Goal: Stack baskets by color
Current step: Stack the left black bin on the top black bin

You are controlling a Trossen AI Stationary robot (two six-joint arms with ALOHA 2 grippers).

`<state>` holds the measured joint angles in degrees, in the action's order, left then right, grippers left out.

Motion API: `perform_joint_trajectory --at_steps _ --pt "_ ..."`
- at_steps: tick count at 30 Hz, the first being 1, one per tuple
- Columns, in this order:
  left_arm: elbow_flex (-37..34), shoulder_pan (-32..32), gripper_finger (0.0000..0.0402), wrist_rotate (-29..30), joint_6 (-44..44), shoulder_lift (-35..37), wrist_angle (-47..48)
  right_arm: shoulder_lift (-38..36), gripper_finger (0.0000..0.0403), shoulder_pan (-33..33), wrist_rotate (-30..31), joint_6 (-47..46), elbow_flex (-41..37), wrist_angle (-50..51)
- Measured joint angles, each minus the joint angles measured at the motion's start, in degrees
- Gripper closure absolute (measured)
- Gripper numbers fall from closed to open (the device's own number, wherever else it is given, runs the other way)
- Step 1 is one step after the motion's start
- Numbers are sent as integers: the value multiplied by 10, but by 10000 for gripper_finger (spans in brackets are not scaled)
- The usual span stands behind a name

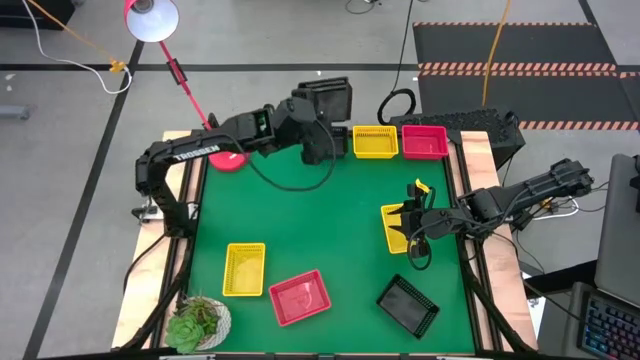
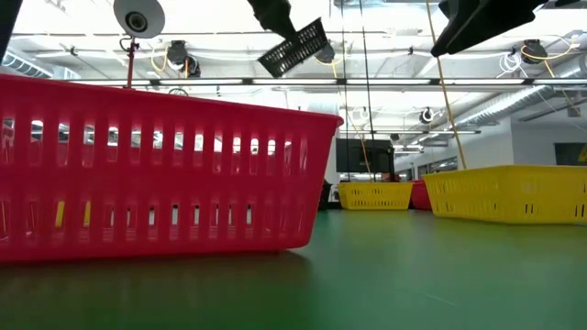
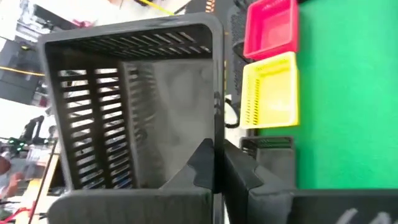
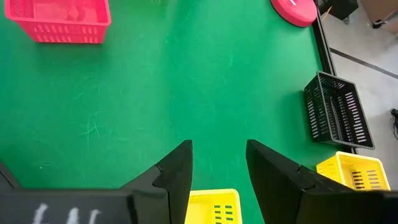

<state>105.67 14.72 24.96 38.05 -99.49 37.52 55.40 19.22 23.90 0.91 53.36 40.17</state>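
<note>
High view: black basket (image 1: 330,98) held aloft, clamped in left claw (image 1: 318,128) at twelve o'clock, beside yellow basket (image 1: 375,141) and pink basket (image 1: 424,141) on the tabletop (image 1: 320,220). Right claw (image 1: 412,222), spread, at three o'clock over another yellow basket (image 1: 392,228). Level lowering advised.

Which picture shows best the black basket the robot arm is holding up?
The left wrist view: the black basket fills it, with the left gripper shut on its rim. The high view shows it small, at the table's far edge. The low view shows it tilted, overhead. The right wrist view does not show it.
</note>
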Motion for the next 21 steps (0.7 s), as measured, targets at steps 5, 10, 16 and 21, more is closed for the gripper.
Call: perform_joint_trajectory --at_steps 5,10,16,21 --pt "0 30 392 -28 4 -40 -28 0 260 0 0 1 0 2" --pt "0 51 394 -42 -7 -86 -28 0 260 0 0 2 0 5" --pt "0 58 388 -50 -20 -127 -33 0 260 0 0 2 0 4" --pt "0 58 393 -52 -27 -148 -33 0 260 0 0 2 0 4"
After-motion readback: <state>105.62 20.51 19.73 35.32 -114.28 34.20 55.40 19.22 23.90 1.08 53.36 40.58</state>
